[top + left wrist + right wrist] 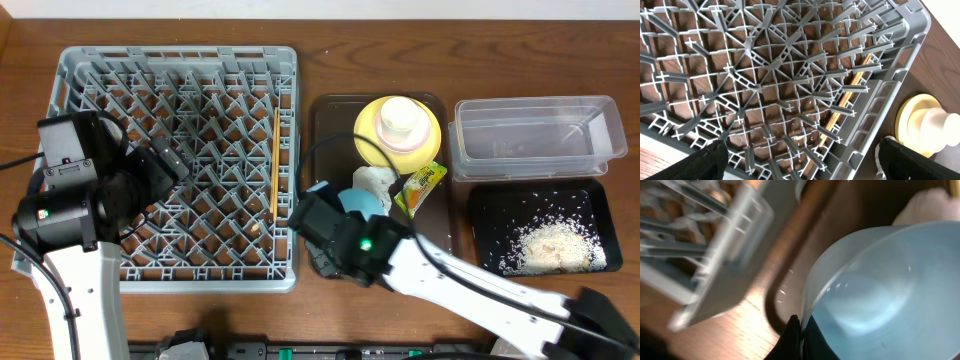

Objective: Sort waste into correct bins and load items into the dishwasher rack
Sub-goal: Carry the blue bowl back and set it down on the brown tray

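left fingers (705,162): spread wide and empty, hanging over the rack (180,55).
rack: directly left of the right fingers, just beside the tray (325,110); two chopsticks lie along its right side.
right fingers (792,337): closed on the blue bowl (880,290) at its left rim.
blue bowl: opens out to the right of those fingers, over the tray's left end.
coming move: probably letting go of the blue bowl; the right arm is nearer.
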